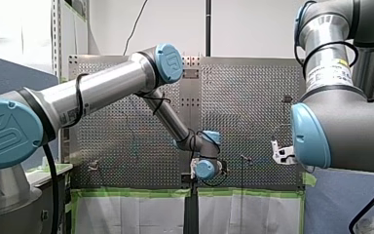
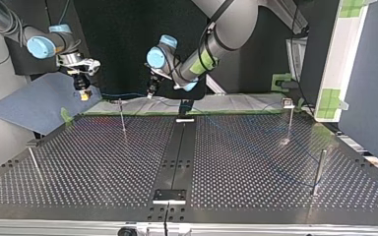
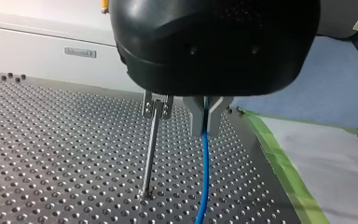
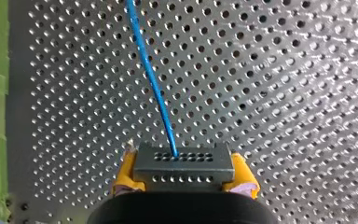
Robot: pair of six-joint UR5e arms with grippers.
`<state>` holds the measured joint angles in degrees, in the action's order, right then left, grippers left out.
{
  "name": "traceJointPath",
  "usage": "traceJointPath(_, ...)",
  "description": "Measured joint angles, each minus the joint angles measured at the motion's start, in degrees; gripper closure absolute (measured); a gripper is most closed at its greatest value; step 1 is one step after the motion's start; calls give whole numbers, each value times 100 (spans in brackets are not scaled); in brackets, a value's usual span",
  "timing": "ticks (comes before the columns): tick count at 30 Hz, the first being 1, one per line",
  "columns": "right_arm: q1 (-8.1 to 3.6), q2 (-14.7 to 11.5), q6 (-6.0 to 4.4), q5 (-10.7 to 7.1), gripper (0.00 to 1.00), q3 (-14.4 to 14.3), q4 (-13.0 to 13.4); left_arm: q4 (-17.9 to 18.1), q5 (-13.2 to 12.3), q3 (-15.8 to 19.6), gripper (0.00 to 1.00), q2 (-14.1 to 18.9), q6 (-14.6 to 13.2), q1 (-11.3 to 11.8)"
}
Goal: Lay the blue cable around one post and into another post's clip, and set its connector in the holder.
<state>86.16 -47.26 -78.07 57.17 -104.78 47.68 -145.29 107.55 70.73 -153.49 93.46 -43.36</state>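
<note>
The table (image 4: 284, 70) is seen as perforated metal with a dull sheen. The post (image 3: 150, 154) is made of smooth, polished metal. The cable (image 4: 151, 79) is sheathed in glossy plastic; the connector (image 4: 184, 168) is finished matt. The pads (image 4: 125, 175) look rubbery, the tape (image 3: 284, 172) matt.

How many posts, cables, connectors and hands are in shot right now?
posts: 4
blue cable: 1
connector: 1
hands: 2, left hand shut on the cable, right hand shut on the connector
Total: 8
</note>
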Motion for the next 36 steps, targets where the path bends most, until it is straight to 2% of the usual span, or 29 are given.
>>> traceJointPath(9,-43,5,-36,-16,100,0,92,-24,-66,-14,98,-5,-79,-16)
traceJointPath(22,33,33,-47,-64,100,-17,85,-156,-138,-309,98,-8,-15,-89)
traceJointPath(36,-15,56,-176,-49,100,-19,162,-218,-70,-368,98,-9,103,-17)
